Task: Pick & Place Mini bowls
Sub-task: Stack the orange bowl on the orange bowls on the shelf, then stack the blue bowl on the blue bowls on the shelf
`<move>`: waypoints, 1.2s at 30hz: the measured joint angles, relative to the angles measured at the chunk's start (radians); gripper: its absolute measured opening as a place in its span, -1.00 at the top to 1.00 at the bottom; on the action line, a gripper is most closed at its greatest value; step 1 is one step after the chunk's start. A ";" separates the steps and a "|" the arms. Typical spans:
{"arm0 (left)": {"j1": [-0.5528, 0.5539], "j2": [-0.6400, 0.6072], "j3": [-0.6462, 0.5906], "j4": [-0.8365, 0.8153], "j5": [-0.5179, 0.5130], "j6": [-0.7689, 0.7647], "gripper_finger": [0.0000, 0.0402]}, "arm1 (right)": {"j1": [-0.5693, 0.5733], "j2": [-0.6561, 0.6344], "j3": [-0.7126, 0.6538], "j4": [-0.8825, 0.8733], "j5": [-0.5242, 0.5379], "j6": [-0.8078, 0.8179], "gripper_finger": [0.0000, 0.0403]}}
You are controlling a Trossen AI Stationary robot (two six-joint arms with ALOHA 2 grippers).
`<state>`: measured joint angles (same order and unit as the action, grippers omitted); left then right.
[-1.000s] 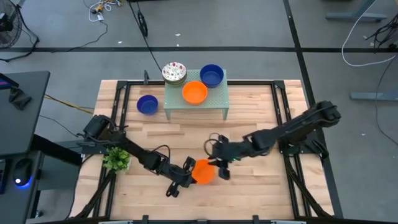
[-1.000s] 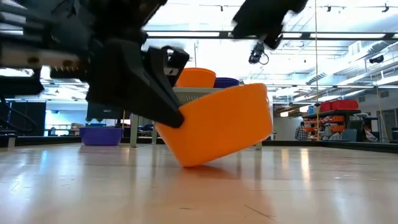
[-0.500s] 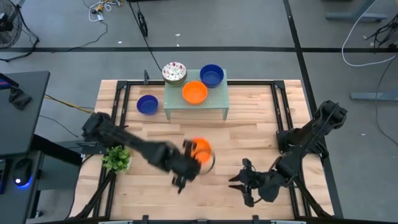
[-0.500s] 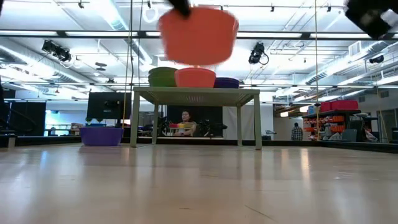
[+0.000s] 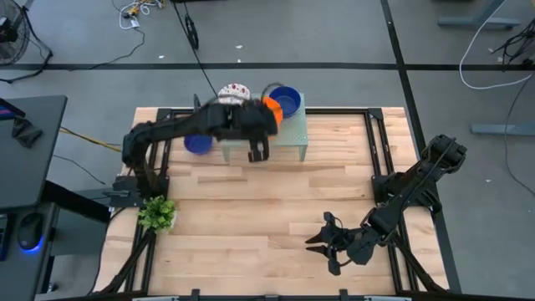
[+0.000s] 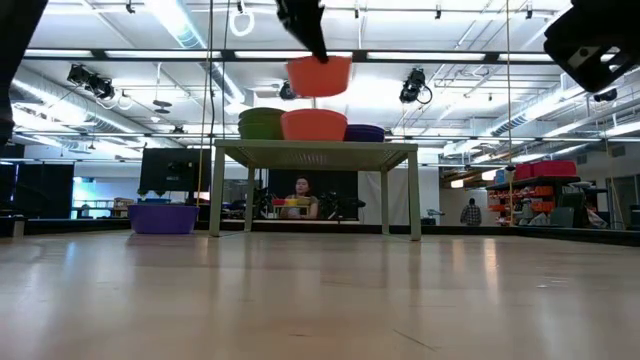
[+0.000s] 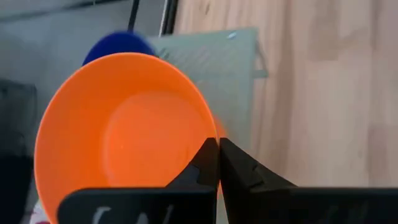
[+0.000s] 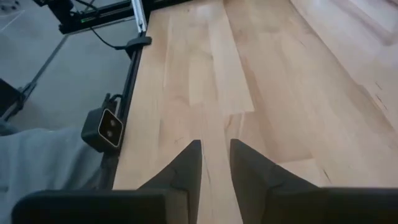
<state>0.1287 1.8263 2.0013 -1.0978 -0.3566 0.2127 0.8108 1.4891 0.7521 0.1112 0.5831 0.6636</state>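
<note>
My left gripper [image 5: 269, 117] holds an orange mini bowl [image 6: 318, 75] in the air over the pale green mesh stand [image 5: 288, 134] at the table's far side. On the stand sit another orange bowl [image 6: 313, 125], a blue bowl [image 5: 287, 100] and a stack of speckled bowls [image 5: 235, 92]. A second blue bowl [image 5: 198, 144] rests on the table left of the stand. My right gripper [image 5: 322, 243] hovers open near the table's near right part, with nothing between its fingers [image 8: 186, 163]. My left gripper pinches the orange bowl's rim [image 7: 210, 127], one finger inside the bowl and one outside. In the low view the fingers [image 6: 303, 25] come down at it from above. The bowl is lifted clear above the stand, hanging below the fingers and slightly tilted.
A small green plant [image 5: 156, 214] stands at the table's left edge. Black frame rails [image 5: 380, 142] run along the table's sides. Bare wood [image 5: 251, 209] lies between the stand and the near edge. A person [image 6: 297, 190] shows far off in the room.
My left gripper has lifted the orange bowl off the table's near middle and carried it up and toward the far edge, over the stand. My right gripper has drawn back from the bowl toward the near right edge.
</note>
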 joint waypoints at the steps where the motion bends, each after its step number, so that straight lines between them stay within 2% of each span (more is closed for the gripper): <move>1: 0.021 0.000 -0.008 0.001 0.017 0.000 0.97 | 0.001 0.000 0.000 0.000 0.000 -0.002 0.57; 5: 0.069 0.000 -0.051 0.013 0.043 -0.018 0.96 | 0.001 0.000 0.000 0.001 0.000 -0.016 0.57; 12: 0.087 0.002 -0.152 0.044 0.065 -0.025 0.94 | 0.001 0.000 0.000 0.001 -0.011 -0.017 0.57; 23: 0.088 0.002 -0.163 0.098 0.062 -0.018 0.84 | 0.001 0.000 0.000 0.006 -0.025 -0.018 0.57; 26: 0.089 0.002 -0.163 0.098 0.062 -0.018 0.72 | 0.001 0.000 0.000 0.006 -0.026 -0.018 0.57; 36: 0.087 -0.027 -0.163 0.086 0.065 -0.017 0.09 | 0.001 0.000 0.000 0.000 -0.026 -0.018 0.57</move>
<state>0.2159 1.7988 1.8385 -1.0121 -0.2916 0.1957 0.8116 1.4891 0.7521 0.1113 0.5575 0.6456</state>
